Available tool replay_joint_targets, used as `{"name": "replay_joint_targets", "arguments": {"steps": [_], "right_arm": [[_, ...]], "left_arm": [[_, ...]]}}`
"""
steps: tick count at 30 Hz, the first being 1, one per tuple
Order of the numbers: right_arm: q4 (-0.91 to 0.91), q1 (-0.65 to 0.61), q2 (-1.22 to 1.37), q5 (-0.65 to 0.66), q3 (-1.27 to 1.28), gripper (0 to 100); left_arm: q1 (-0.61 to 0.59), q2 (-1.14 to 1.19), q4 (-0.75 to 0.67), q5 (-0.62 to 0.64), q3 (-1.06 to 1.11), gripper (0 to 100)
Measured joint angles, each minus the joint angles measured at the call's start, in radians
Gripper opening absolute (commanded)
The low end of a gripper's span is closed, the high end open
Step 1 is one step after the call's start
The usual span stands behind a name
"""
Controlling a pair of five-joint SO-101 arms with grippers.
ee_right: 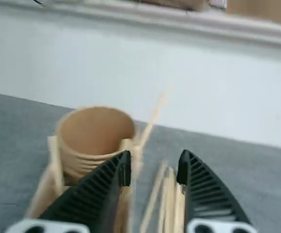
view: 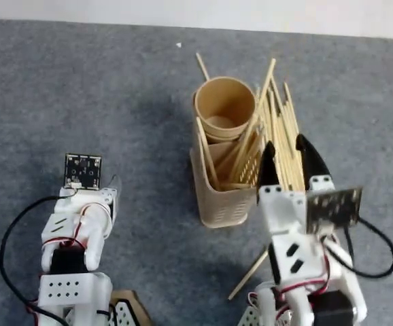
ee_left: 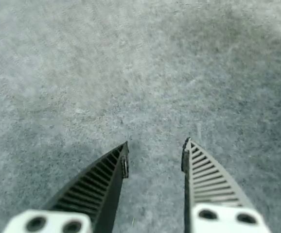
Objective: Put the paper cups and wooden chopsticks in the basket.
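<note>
Right claw (ee_right: 153, 170) stands part open high above chopsticks (ee_right: 172, 204) by the basket (view: 217, 204).

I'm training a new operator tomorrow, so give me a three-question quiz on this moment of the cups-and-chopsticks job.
1. True or false: the paper cups sit stacked inside the basket.
2. Pick one: the right pincer is (a) shut on a cup, (b) open high above the chopsticks by the basket's side, (c) resting on the bare table.
3. Fill in: one stray chopstick lies on the table near the ___ arm's base.
Key: 1 true; 2 b; 3 right.
</note>
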Motion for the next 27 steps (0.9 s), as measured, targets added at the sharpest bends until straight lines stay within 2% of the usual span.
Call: {"name": "replay_joint_targets", "arguments": {"steps": [8, 14, 21, 27], "right_arm": [[0.012, 0.242, 0.488, 0.015, -0.229, 17.0], [0.012, 0.267, 0.985, 0.126, -0.396, 17.0], [0.012, 0.279, 1.568, 0.327, -0.666, 17.0], [0.012, 0.341, 1.901, 0.362, -0.847, 17.0]], "left_arm": [[0.0, 0.0, 0.0, 0.0, 0.0, 20], [0.0, 0.0, 0.0, 0.0, 0.0, 20], [0.0, 0.0, 0.0, 0.0, 0.0, 20], [0.0, 0.0, 0.0, 0.0, 0.0, 20]]}}
